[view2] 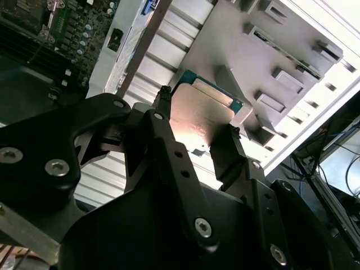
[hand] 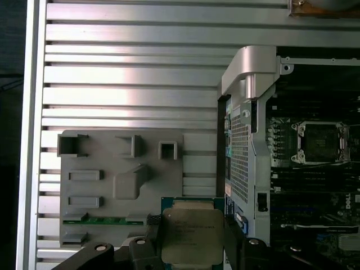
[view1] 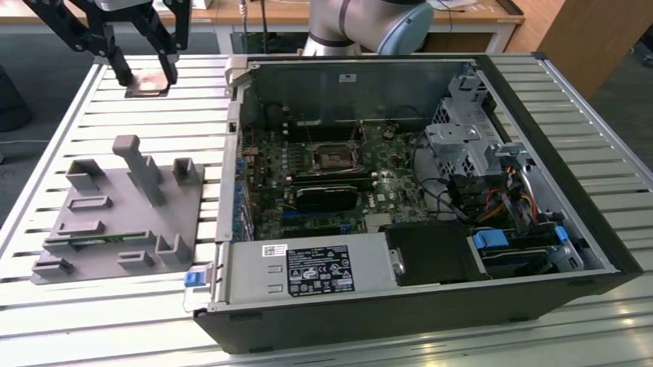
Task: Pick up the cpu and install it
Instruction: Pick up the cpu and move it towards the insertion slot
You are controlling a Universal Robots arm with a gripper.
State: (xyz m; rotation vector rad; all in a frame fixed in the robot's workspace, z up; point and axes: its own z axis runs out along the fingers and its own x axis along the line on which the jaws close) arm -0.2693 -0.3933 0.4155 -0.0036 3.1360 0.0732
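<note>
Gripper (view1: 146, 75): fingers closed against two opposite edges of the cpu (view1: 146, 84), which is held over the slatted table (view1: 61, 115) at 11 o'clock from the open computer case (view1: 586, 229).

Cpu (hand: 191, 230) in the first wrist view: square, silver-grey lid, green rim; lid print is faint and unreadable.

Black label (view1: 316, 271) at the case's 7 o'clock: print illegible.

i saw a grey block plate (view1: 143, 222) on the slatted table (view1: 173, 130), just beside the open computer case (view1: 408, 315).
</note>
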